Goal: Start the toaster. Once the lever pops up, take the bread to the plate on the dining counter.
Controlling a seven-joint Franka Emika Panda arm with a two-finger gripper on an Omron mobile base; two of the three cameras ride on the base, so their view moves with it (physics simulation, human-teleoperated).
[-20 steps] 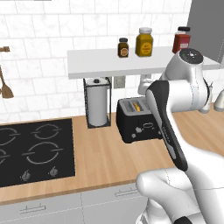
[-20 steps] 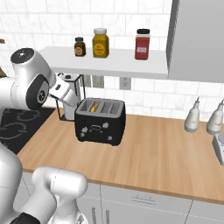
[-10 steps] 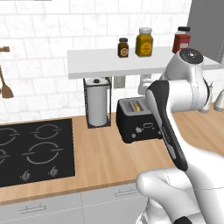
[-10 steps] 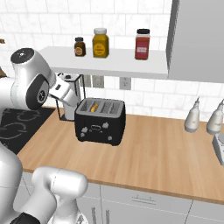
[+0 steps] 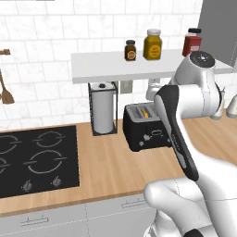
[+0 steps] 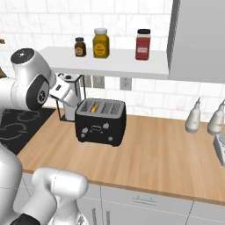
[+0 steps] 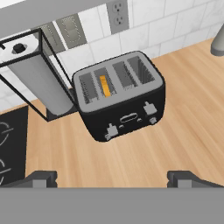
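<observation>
- The tool (image 7: pixel 112 177) hangs released, fingers spread wide, above the wooden surface (image 7: pixel 183 118).
- Below sits the glossy black boxy toaster (image 7: pixel 120 96), near the surface's back edge.
- A thin yellow bread slice (image 7: pixel 104 85) stands in a slot.
- A wire-framed white paper-towel roll (image 7: pixel 37 76) stands just beside it.

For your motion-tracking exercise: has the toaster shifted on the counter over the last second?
No. The toaster sits in the same spot beside the paper-towel roll, as before.

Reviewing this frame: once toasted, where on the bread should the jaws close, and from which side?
Grip the bread by its top edge, coming straight down from above. It stands upright in a narrow slot of the toaster, so only that thin edge shows; close the jaws across its flat faces.
</observation>
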